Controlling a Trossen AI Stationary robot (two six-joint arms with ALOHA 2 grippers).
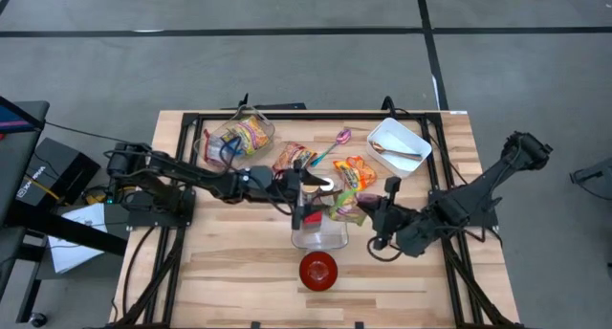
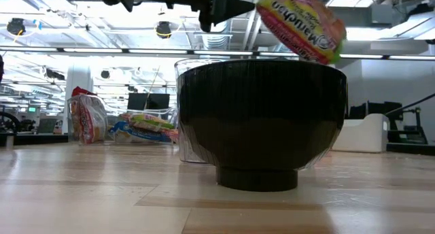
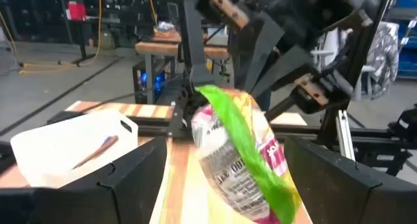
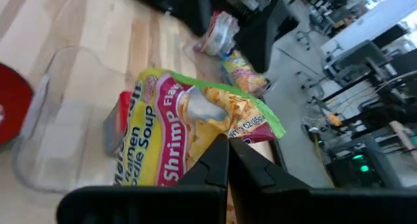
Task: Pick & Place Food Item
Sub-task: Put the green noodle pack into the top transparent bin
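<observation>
Right gripper (image 4: 221, 160) pinches the ramen pack (image 4: 186, 129) by its crimped edge; left gripper (image 3: 221, 178) gapes wide. Light, crinkly, probably slippery: grip the seam.

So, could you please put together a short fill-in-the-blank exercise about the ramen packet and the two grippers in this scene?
1. The right gripper pinches the ramen packet with its fingers ____.
2. The left gripper has its fingers ____ on either side of the packet.
3. In the high view, the packet hangs above the clear ____.
4. The bowl near the table's front edge is ____ inside.

Missing words: shut; open; container; red
</observation>
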